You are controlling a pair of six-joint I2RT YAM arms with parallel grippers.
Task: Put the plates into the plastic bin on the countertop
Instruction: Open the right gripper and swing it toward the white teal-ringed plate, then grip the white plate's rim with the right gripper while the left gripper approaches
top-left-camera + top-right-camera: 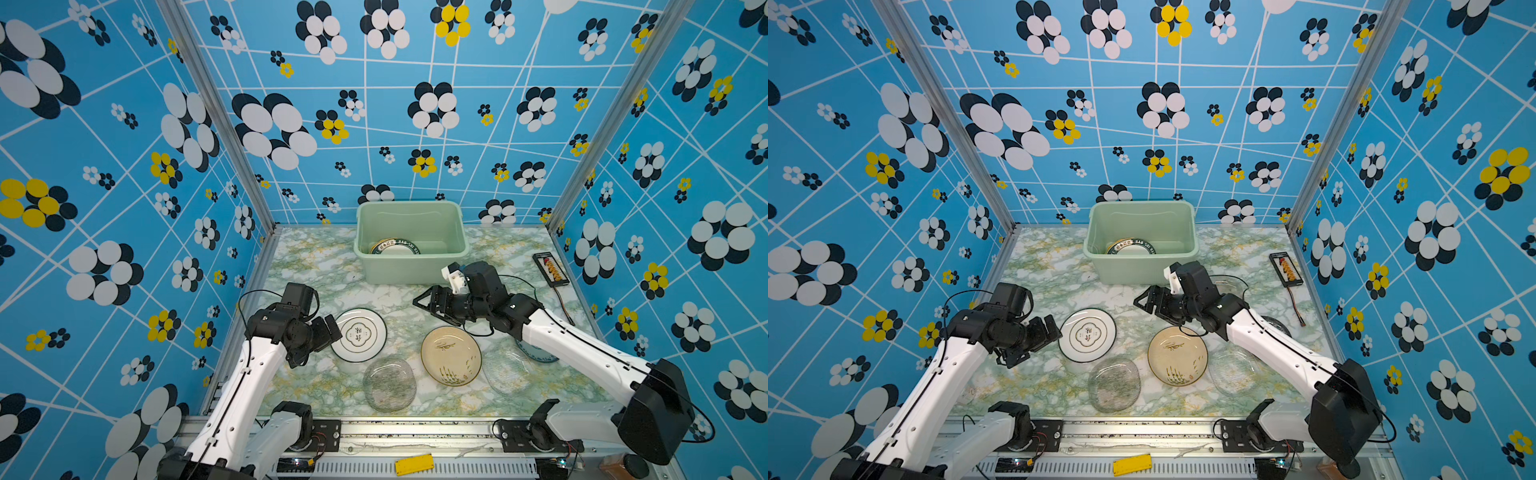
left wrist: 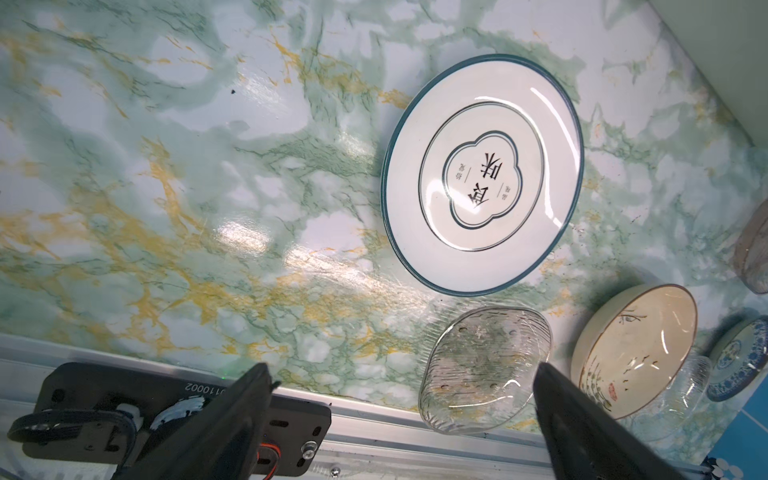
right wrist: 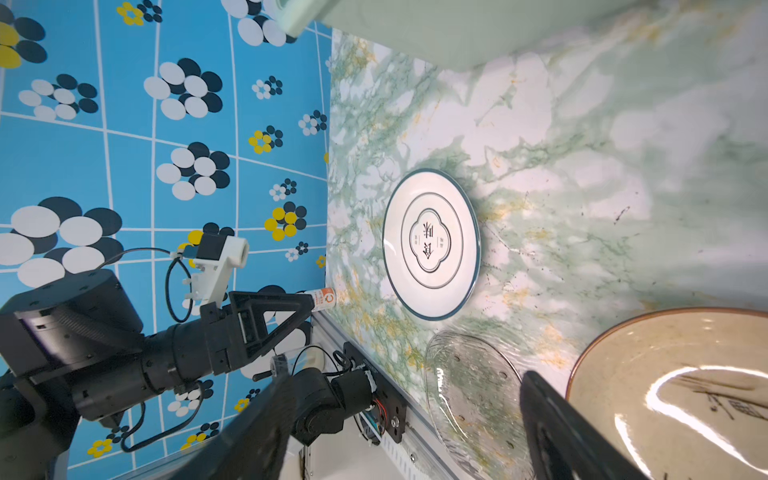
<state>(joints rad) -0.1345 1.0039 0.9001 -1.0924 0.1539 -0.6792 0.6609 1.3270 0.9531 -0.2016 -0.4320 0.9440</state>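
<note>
Mounting rail (image 1: 415, 430) at the near edge carries both arm bases, so each arm reaches inward over the bench (image 1: 316, 266) from its own side. Left gripper (image 2: 401, 370): jaws wide, nothing between them, hanging just beside the left rim of the white plate (image 1: 359, 334); judged to be lined up for an edge grip, since a flat plate offers only its rim. That plate lies flat, face up, apart from its neighbours. Next, nearer the rail, comes a clear glass plate (image 1: 390, 383), then the beige plate (image 1: 451, 356), both flat and not touching, which leaves each rim free for approach. Plastic bin (image 1: 411, 270) stands at the back centre against the rear wall, open side up; one dark-rimmed lettered plate (image 1: 395, 248) lies in it on top of a yellow-rimmed one, slightly left of centre. Task judged early: two plates in, the rest out. Right gripper (image 3: 407, 380): jaws wide and empty, held above bare bench between bin and beige plate, pointing left, touching nothing. Beneath the right arm lie a second clear plate (image 1: 505, 370) and a blue-patterned plate (image 2: 737, 361), partly hidden in both top views; in my judgement the arm must withdraw before either can be taken. Small black board (image 1: 550, 269) sits near the right wall, no part of the task
</note>
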